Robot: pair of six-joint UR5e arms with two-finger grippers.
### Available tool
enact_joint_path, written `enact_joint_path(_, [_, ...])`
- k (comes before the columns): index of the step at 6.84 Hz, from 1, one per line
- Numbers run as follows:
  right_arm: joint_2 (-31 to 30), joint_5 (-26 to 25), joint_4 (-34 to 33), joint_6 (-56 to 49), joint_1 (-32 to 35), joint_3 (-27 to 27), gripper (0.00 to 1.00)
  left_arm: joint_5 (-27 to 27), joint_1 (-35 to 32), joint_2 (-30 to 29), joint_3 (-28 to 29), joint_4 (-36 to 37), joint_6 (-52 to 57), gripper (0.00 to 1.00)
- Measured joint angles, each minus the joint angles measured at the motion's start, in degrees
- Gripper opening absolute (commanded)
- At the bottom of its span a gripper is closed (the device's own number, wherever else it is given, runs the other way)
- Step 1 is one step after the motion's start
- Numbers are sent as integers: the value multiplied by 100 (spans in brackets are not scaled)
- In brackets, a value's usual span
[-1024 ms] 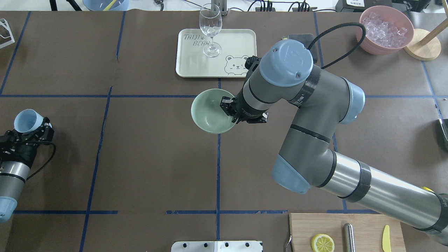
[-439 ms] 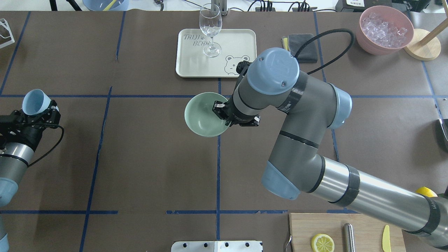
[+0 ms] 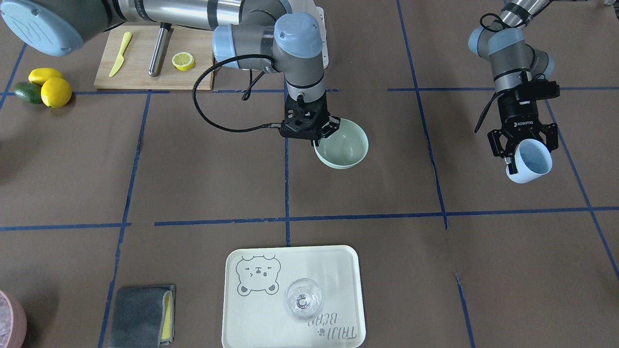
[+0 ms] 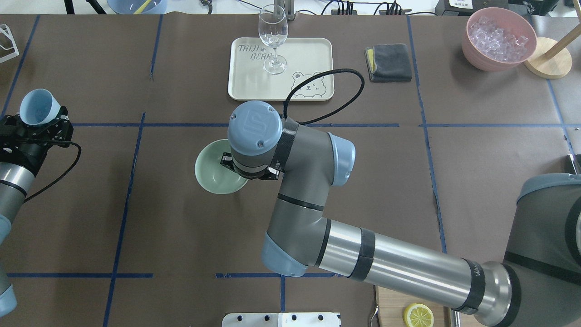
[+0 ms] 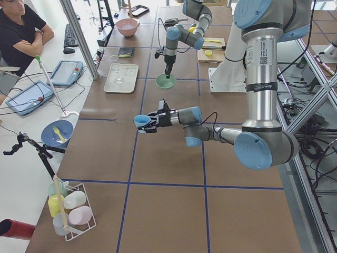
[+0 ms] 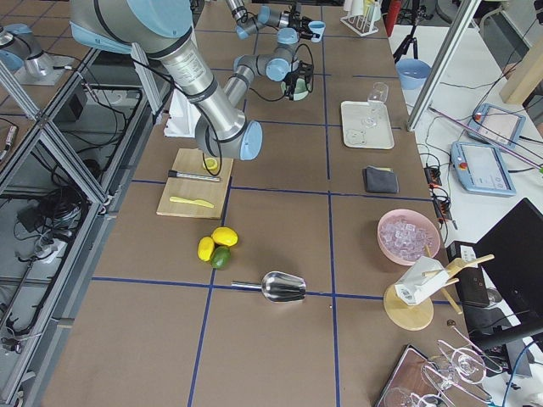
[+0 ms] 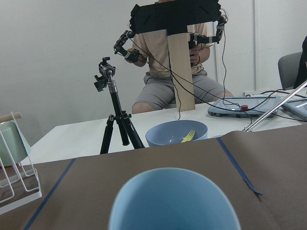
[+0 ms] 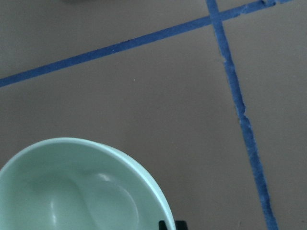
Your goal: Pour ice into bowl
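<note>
Black right gripper [image 3: 325, 133]: clamped on the right-hand rim of the bowl [image 3: 346, 145], one finger inside the wall and one outside.
Bowl: mint green, mouth up, empty, near the middle of the surface [image 4: 181, 236] and a little left of centre; whether it rests on the surface or hangs just above it cannot be told.
Left gripper [image 3: 524, 152]: closed around the blue cup [image 3: 532, 162], held off the surface at the far left edge, well apart from the bowl.
Cup contents: no cubes show inside it in any view, though the views are too small to be sure.
Ice [image 4: 499, 34]: heaped in the pink bowl [image 4: 472, 50] at the far right corner, well apart from both grippers.
Further out: a tray [image 4: 245, 86] with a glass [image 4: 273, 36] stands far of the bowl, and a grey cloth [image 4: 390, 61] lies to the tray's right.
Step, as I judge it: placing the bowl for a pour not yet begun.
Risk, grip: a pinch on one thin rim could let the smooth bowl swing or slip.
Risk, aim: pouring while cup and bowl are this far apart would scatter ice on the surface.
Risk, bounce: hard cubes dropped from high could skip over the low wall.
Risk, crowding: the right wrist hangs over the rim, so the incoming cup could strike it.
</note>
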Motion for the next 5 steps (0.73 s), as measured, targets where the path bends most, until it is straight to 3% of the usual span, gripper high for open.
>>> enact_joint_path(1, [145,-108,294,8,-94,-379,98,-10,-19,-14,-37,0,60,0])
enact_joint_path(3, [316,-160,554,64,-129,-690,100,-9,-11,-47,-156,37,328,0])
enact_joint_path(5, [331,-91,609,120,-70,-564,100,17,9,-80,-331,145,1278,0])
